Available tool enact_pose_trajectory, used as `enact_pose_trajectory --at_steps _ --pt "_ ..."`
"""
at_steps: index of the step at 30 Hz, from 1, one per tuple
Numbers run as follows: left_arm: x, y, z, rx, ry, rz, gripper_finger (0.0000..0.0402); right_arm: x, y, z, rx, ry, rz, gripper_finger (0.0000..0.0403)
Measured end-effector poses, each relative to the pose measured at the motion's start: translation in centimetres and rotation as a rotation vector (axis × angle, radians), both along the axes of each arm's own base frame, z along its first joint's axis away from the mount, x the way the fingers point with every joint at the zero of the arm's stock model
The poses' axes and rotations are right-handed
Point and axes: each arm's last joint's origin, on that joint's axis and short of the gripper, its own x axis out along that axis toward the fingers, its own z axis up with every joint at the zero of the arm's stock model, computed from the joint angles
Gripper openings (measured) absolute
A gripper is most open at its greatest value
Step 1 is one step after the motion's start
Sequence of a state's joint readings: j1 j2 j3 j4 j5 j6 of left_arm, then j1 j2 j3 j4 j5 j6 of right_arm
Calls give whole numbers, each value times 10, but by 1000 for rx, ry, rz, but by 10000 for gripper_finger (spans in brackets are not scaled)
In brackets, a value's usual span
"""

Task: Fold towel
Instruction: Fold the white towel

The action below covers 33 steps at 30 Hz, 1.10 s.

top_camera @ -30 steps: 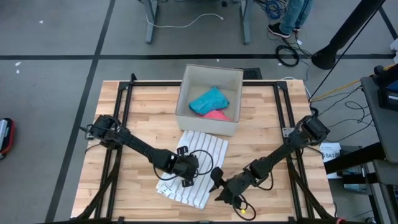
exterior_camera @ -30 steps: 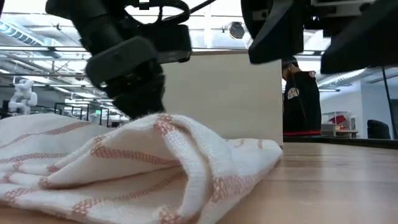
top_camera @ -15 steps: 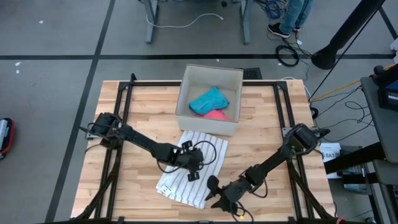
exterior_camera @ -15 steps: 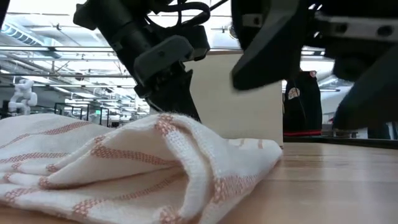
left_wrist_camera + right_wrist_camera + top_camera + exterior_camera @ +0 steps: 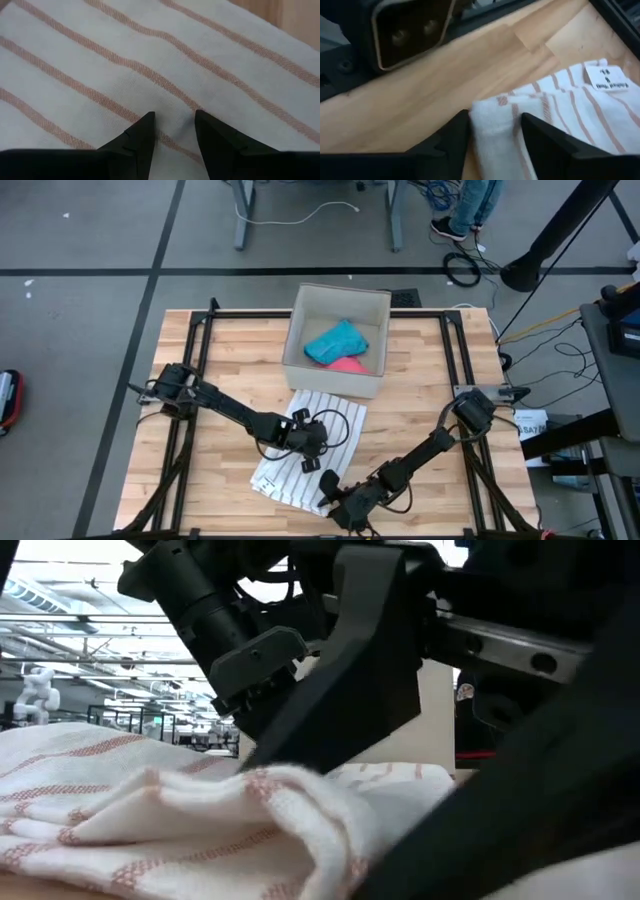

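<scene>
**Both grippers at the striped towel**

On a pale butcher-block table, the left gripper rests at the centre of the towel, its dark wedge fingers a narrow gap apart and pressed tip-down on the weave, holding nothing. The towel is soft white woven cloth with thin reddish stripes, a rumpled oblong partly doubled over, lying at 6 o'clock from the open cardboard box, which holds teal and pink cloths. The right gripper, at the towel's 6 o'clock corner, straddles the thick rolled fold with fingers spread
</scene>
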State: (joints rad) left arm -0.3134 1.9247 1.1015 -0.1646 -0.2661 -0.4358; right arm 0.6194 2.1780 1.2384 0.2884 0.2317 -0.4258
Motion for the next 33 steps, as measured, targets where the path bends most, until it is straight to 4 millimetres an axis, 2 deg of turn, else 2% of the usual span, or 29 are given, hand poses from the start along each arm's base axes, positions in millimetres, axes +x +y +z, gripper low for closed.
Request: enact_pose_trajectory --at_steps 3,7,9,13,15,20,27,30,33 --pt "0 0 0 0 -2 -1 147 0 -3 1 -22 2 -30 136" --pt "0 0 0 0 -2 -1 147 0 -6 2 -47 8 -56 42" --pt "0 0 0 2 5 -1 147 0 -7 1 -45 17 -62 13" --pt "-1 -1 -1 25 13 -32 147 -5 -4 5 -26 34 -76 6" --pt "-2 0 -1 37 22 -45 147 -10 0 13 -22 43 -73 4" --pt "-5 1 -3 51 69 -46 147 -29 9 56 29 16 -111 3" --pt "-9 -6 -3 64 91 -84 147 -68 13 111 72 0 -226 1" --pt "-11 -11 -3 71 92 -104 147 -79 6 120 106 53 -312 1" --pt "-12 -16 -3 71 75 -111 147 -84 4 120 137 98 -381 1"
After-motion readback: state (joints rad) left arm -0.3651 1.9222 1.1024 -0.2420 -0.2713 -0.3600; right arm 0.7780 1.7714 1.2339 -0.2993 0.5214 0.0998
